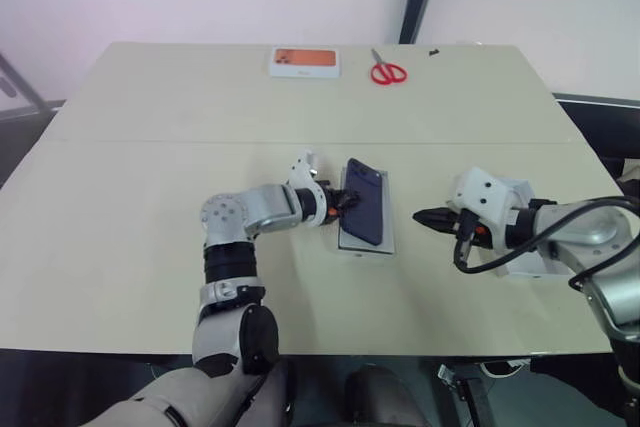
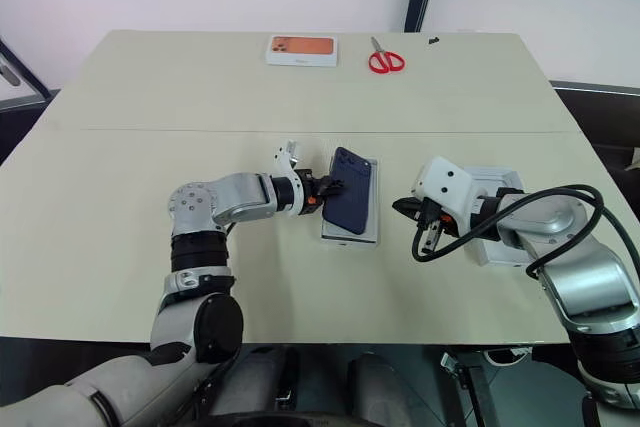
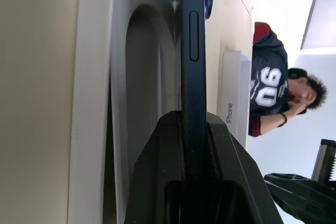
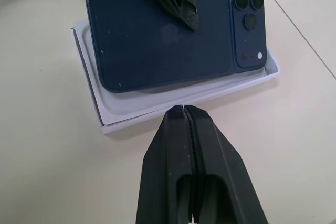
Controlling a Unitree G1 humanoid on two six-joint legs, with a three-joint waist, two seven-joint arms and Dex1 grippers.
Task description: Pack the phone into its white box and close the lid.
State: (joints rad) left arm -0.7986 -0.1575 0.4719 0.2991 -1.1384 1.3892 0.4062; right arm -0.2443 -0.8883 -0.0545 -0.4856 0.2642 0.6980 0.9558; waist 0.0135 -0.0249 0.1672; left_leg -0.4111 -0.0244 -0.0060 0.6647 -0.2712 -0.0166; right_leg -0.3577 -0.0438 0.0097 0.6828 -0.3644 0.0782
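Note:
My left gripper (image 1: 340, 202) is shut on one long edge of the dark navy phone (image 1: 365, 202). The phone hangs tilted, camera side up, over the shallow white box (image 1: 362, 248), and its other long edge is low over the box. The box floor (image 4: 131, 109) looks pale and carries an oval outline. To the right of the box, my right gripper (image 1: 420, 215) points at it from a short way off, shut and empty. A white box part with lettering on its side, apparently the lid (image 3: 234, 93), lies under my right forearm.
At the table's far edge lie a white box with an orange picture (image 1: 304, 61), red scissors (image 1: 388, 72) and a small dark object (image 1: 434, 51). A person in a dark top (image 3: 268, 93) is off to the right of the table.

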